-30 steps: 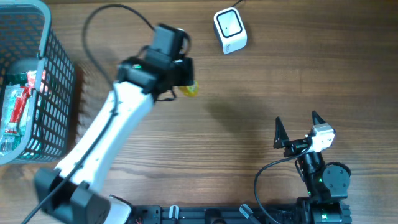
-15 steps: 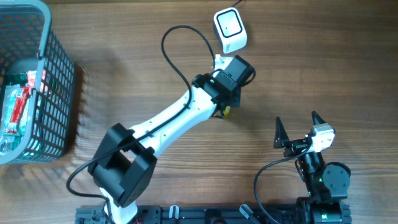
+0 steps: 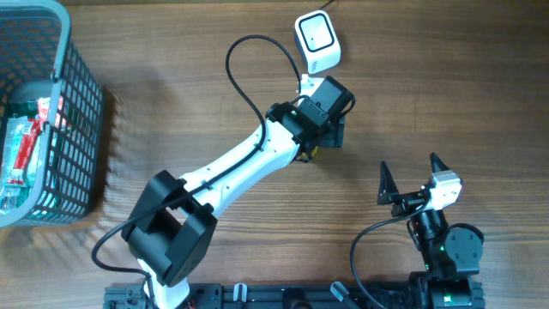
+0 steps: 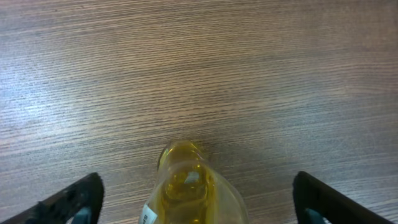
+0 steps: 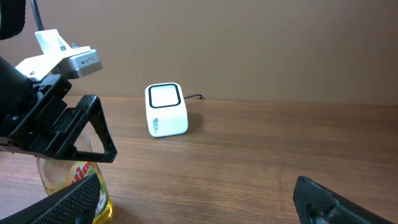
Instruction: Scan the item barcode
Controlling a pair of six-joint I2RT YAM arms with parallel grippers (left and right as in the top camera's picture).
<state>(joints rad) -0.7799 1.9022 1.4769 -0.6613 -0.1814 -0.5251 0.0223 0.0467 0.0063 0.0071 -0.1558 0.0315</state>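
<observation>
A bottle of yellow liquid (image 4: pixel 186 186) stands upright on the wooden table, cap toward the left wrist camera. My left gripper (image 4: pixel 198 196) hangs over it, open, both fingers well clear of its sides. From overhead only a yellow sliver of the bottle (image 3: pixel 311 153) shows under the left gripper (image 3: pixel 321 137). The white barcode scanner (image 3: pixel 317 41) sits just beyond, its window facing me; in the right wrist view the scanner (image 5: pixel 166 111) stands behind the bottle (image 5: pixel 68 173). My right gripper (image 3: pixel 409 167) rests open near the front edge, holding nothing.
A teal wire basket (image 3: pixel 60 86) with packaged goods (image 3: pixel 26 146) inside occupies the far left. The scanner's cable runs off the back edge. The left arm's black cable loops above its forearm.
The left arm swung right from the table's middle to just below the scanner, carrying the bottle. Its jaws then opened, leaving the bottle standing. The right arm stayed still.
</observation>
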